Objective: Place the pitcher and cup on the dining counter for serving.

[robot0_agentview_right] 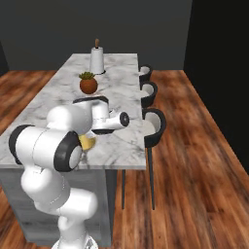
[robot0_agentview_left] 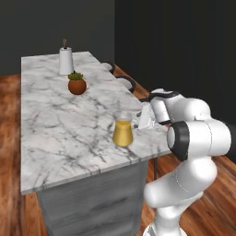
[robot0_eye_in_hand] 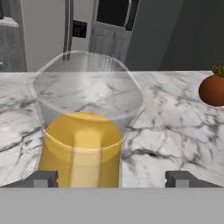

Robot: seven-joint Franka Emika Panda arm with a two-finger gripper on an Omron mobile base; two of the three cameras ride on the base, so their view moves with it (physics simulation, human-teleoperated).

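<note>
Standing upright near the counter's (robot0_agentview_left: 55, 133) front edge, the pitcher (robot0_agentview_left: 123, 129) is seen partly filled with amber liquid. The tool (robot0_eye_in_hand: 111, 178) is held level beside it, fingers spread wide, gripping nothing.

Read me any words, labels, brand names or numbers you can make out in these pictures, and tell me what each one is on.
No readable text anywhere.
The dark control panel on the steel appliance behind the dining counter carries small light marks, too blurred to read.
The pitcher, the plant pot and the paper towel roll bear no lettering.
</note>
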